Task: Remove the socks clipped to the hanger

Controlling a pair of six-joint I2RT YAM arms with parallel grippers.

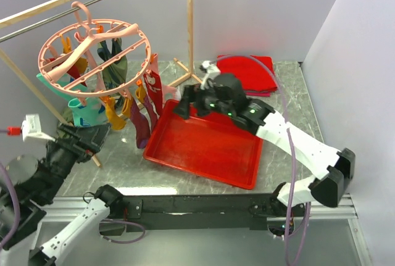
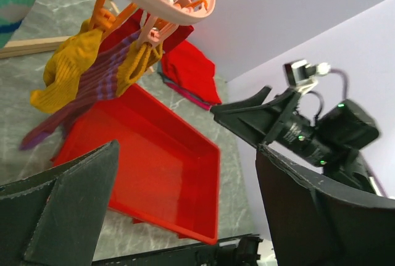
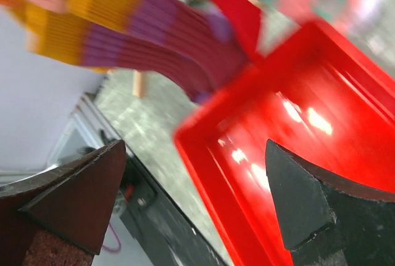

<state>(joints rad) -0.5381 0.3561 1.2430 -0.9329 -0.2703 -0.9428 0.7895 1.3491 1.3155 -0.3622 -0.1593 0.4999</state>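
Jaws wide and empty on the right gripper (image 1: pixel 187 104) and the left gripper (image 1: pixel 84 139); the socks (image 1: pixel 141 127) dangle from the hanger (image 1: pixel 147 47) at far left, beside the red tray (image 1: pixel 203 149); light, limp, stretchy stuff, I'd say; best pinched high, just under a clip, then tugged down.

Top view: bright, even, diffuse light from overhead, no hard shadows. There is only soft shade along the tray (image 1: pixel 203 149) edge at 6 o'clock and a pale sheen on the desk (image 1: pixel 290 87) near 7. It is sharp except for the motion-blurred right arm and gripper.

Left wrist view: well lit, mid-ground crisp. The left fingers (image 2: pixel 68 204) at 7 and 5 o'clock are soft and out of focus; the hanger (image 2: pixel 154 0) at 12 is slightly soft.

Right wrist view: heavy motion blur. The socks (image 3: pixel 136 37) are smeared at 11, white glare spots sit on the tray floor toward 3, and the right fingers (image 3: pixel 80 198) are dark and fuzzy.
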